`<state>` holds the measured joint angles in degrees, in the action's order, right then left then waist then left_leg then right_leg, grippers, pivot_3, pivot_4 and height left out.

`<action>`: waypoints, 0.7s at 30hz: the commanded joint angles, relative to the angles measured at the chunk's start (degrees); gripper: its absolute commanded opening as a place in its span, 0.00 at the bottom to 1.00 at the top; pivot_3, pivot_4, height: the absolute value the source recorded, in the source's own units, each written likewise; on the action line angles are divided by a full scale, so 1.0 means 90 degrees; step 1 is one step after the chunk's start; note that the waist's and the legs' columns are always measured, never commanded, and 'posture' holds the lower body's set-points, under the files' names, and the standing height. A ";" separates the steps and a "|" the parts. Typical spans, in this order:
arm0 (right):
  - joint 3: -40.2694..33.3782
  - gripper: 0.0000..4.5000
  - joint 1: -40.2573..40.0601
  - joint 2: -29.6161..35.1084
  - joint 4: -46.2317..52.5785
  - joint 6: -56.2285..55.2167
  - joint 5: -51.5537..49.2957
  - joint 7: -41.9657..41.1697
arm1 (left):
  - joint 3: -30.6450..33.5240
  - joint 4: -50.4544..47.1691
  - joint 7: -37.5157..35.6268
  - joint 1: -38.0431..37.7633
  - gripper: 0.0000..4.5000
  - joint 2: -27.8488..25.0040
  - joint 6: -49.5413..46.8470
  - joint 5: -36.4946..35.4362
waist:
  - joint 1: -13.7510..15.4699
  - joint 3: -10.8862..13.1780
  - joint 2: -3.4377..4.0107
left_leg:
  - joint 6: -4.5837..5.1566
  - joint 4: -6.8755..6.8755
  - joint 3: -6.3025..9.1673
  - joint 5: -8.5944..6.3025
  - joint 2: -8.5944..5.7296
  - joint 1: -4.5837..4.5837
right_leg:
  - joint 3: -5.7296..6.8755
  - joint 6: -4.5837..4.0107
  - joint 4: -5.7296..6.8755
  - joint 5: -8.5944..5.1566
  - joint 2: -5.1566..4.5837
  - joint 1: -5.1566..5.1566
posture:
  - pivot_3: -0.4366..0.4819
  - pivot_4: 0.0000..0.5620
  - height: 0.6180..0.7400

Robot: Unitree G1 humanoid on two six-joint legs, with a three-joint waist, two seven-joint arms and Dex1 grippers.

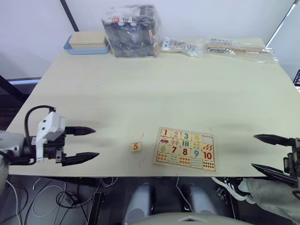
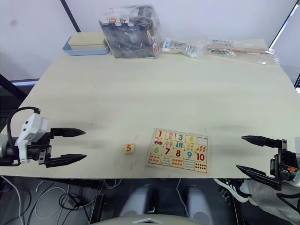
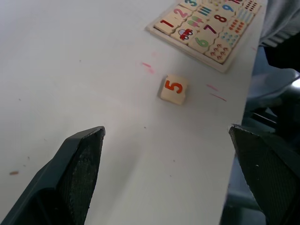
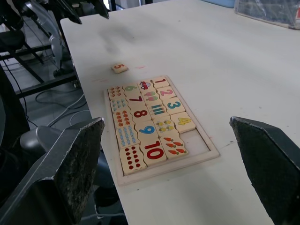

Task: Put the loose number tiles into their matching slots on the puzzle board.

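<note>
A small square pale-wood tile printed with an orange 5 [image 1: 136,146] lies on the counter [image 1: 140,93] beside the flat pale-wood puzzle board [image 1: 185,149]; left hand [image 1: 84,143] and right hand [image 1: 266,152] hover released, empty.

Table [image 1: 187,89]: plain off-white.
Tile 5 [image 1: 136,146]: lain between left gripper [image 1: 84,144] and puzzle board [image 1: 185,149].
Far edge: blue tray [image 1: 75,48], bagged items [image 1: 132,24].

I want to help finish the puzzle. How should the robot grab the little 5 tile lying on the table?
Probably from straight above, pinching two opposite side edges of the 5 tile. It lies flat and alone on the table, apart from the puzzle board, so only its thin edges offer a grip. The open left tool is nearest.
</note>
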<state>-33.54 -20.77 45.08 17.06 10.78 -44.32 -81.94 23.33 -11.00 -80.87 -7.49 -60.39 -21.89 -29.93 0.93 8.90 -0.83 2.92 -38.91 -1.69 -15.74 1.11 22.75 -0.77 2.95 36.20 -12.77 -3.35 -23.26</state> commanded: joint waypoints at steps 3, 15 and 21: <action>0.0201 1.00 0.0271 0.0111 0.0318 0.0065 -0.0110 -0.0019 | -0.0667 -0.0302 0.0346 0.0388 0.99 0.0118 0.0362 0.0354 | -0.0009 0.0000 0.0000 | 0.0000 0.0000 0.0000 0.0000 0.0001 -0.0001 | -0.0001 -0.0001 0.0000 0.0000 0.0014 0.0000 | 0.48 0.27 1.00; 0.0704 1.00 0.0748 0.0140 0.0618 0.0219 -0.0111 0.0140 | -0.2318 -0.0098 0.0902 0.1174 0.99 0.0630 0.1058 0.1474 | 0.0003 -0.0002 0.0002 | 0.0001 0.0000 -0.0009 0.0001 -0.0002 -0.0001 | -0.0006 0.0000 0.0001 0.0001 0.0028 -0.0001 | 0.48 0.27 1.00; 0.0772 1.00 0.0777 0.0097 0.0660 0.0209 -0.0080 0.0196 | -0.2788 0.0263 0.1084 0.1455 0.99 0.0896 0.1499 0.1902 | -0.0008 -0.0002 -0.0001 | 0.0002 0.0000 -0.0009 0.0001 -0.0002 -0.0001 | -0.0008 0.0001 0.0002 0.0002 0.0036 -0.0001 | 0.48 0.27 1.00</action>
<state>-25.63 -13.92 45.55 21.50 12.93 -44.38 -80.44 -0.93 -9.17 -71.96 4.65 -52.44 -10.24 -14.05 0.86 8.88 -0.84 2.94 -38.92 -1.79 -15.73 1.09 22.74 -0.85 2.96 36.23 -12.76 -3.04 -23.27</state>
